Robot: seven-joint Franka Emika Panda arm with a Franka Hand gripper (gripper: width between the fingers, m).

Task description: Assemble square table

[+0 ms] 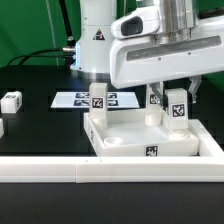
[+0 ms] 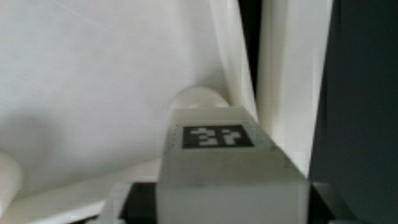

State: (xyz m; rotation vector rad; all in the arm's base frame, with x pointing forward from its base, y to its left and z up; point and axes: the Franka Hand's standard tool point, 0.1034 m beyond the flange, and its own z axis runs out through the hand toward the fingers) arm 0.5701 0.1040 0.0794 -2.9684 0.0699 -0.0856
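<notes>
My fingers (image 1: 176, 93) were clamped on a leg (image 1: 177, 112), holding it upright over the top (image 1: 128, 143) at the exterior view's right. A loose leg (image 1: 11, 101) lay on the table (image 1: 40, 135).

Green wall (image 1: 30, 25) behind; black tabletop (image 1: 40, 130), evenly lit; white border rail (image 1: 110, 176) along near edge; marker board (image 1: 75, 100) lying flat.
</notes>
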